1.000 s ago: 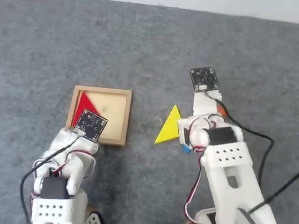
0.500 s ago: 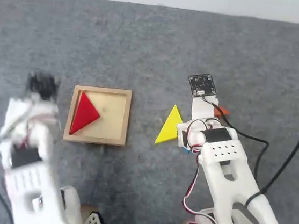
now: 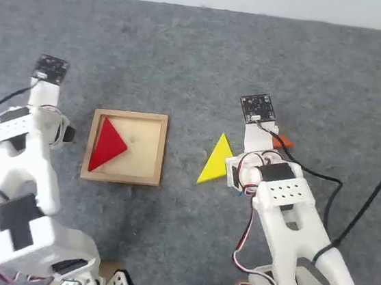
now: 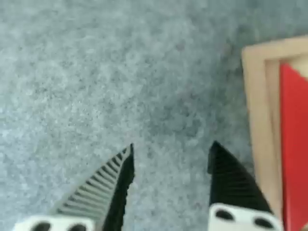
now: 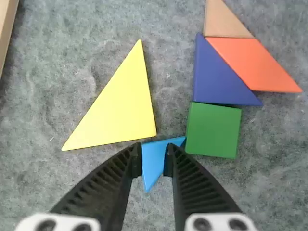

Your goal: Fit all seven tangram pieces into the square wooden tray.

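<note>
The square wooden tray [image 3: 122, 174] lies left of centre with a red triangle [image 3: 108, 143] flat in its left half. My left gripper [image 4: 172, 151] is open over bare carpet just left of the tray's rim [image 4: 255, 120], and the red triangle [image 4: 293, 144] is beside it. My right gripper [image 5: 153, 150] is nearly shut just above a small light blue triangle [image 5: 153, 159] lying on the carpet. Around it lie a large yellow triangle [image 5: 118, 106], a green square [image 5: 213, 130], a dark blue triangle [image 5: 216, 77], an orange parallelogram [image 5: 252, 62] and a brown triangle [image 5: 222, 21].
Grey carpet covers the whole table. The yellow triangle [image 3: 217, 161] lies between the tray and the right arm. The right arm's body hides most of the loose pieces in the high view, where an orange tip [image 3: 284, 141] pokes out.
The left arm has swung from above the tray to the carpet left of it, leaving the red triangle in the tray. The right arm has come down slightly.
</note>
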Controlling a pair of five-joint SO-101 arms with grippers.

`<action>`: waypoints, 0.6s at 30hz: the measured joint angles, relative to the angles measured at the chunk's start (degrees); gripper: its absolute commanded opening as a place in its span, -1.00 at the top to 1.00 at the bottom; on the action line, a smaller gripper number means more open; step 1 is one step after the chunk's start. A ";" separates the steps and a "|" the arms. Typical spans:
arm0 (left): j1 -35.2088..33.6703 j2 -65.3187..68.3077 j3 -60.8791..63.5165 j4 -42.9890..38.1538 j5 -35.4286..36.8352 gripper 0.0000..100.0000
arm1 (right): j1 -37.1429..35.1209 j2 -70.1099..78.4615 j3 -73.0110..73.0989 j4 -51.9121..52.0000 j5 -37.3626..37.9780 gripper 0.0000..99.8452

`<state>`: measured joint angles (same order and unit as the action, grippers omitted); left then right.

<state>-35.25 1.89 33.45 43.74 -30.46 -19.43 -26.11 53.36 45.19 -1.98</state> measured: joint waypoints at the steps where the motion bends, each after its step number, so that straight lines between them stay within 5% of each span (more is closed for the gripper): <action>1: 0.26 0.35 -0.09 0.26 -0.09 0.51 | 0.00 0.00 0.00 0.00 0.00 0.83; 11: 13.01 0.53 5.19 3.16 -1.32 0.51 | 0.00 0.00 0.00 0.00 0.00 0.83; 18: 13.54 0.53 3.43 4.13 0.18 0.51 | 0.00 0.00 0.00 0.00 0.00 0.83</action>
<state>-21.71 2.42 36.88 47.87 -30.29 -19.43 -26.11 53.36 45.19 -1.98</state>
